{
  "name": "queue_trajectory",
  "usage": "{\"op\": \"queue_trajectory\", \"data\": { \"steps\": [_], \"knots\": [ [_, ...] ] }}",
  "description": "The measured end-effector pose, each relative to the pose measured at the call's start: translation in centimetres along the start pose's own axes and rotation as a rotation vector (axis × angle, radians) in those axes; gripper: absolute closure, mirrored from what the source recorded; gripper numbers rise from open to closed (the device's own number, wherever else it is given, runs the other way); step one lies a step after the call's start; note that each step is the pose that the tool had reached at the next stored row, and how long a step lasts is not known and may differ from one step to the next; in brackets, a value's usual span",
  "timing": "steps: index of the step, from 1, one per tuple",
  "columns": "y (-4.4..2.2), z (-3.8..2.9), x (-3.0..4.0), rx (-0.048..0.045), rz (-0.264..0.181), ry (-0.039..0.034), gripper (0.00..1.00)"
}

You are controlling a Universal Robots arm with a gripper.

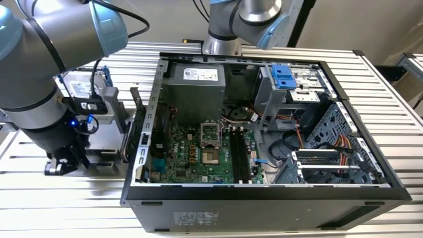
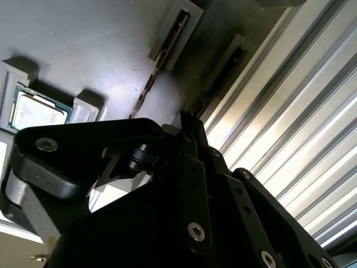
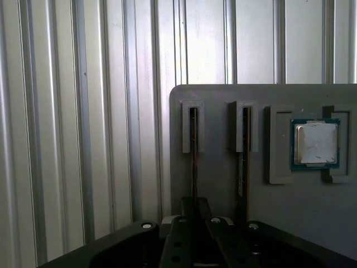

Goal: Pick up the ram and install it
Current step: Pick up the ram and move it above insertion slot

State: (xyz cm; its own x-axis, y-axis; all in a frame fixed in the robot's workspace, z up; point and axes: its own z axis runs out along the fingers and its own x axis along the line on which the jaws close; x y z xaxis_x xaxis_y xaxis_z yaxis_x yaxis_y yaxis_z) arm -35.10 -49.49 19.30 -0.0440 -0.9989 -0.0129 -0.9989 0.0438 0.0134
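The ram (image 3: 192,146) stands on edge in a slot of a grey holder plate (image 3: 218,178); it is a thin dark stick. My gripper (image 3: 194,209) sits over the stick's near end, its jaws drawn together on it. In the second wrist view the same ram (image 2: 216,88) runs from its slot into the gripper (image 2: 191,124). In the exterior view the gripper (image 1: 63,166) hangs low over the holder, to the left of the open computer case (image 1: 264,196).
A second stick (image 3: 243,153) stands in the neighbouring slot. A square silver processor chip (image 3: 316,143) lies in a recess of the plate. Inside the case, long black memory slots (image 1: 239,153) run along the green motherboard. Ribbed metal tabletop (image 3: 83,139) surrounds everything.
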Motion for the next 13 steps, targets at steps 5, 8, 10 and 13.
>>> {"op": "queue_trajectory", "data": {
  "steps": [5, 8, 10, 13],
  "knots": [
    [0.00, 0.01, 0.00, -0.0001, 0.000, 0.0001, 1.00],
    [0.00, 0.02, 0.00, -0.0001, 0.000, 0.0000, 1.00],
    [0.00, 0.03, 0.00, -0.0001, 0.000, 0.0000, 1.00],
    [0.00, 0.04, 0.00, -0.0001, 0.000, 0.0000, 1.00]
  ]
}}
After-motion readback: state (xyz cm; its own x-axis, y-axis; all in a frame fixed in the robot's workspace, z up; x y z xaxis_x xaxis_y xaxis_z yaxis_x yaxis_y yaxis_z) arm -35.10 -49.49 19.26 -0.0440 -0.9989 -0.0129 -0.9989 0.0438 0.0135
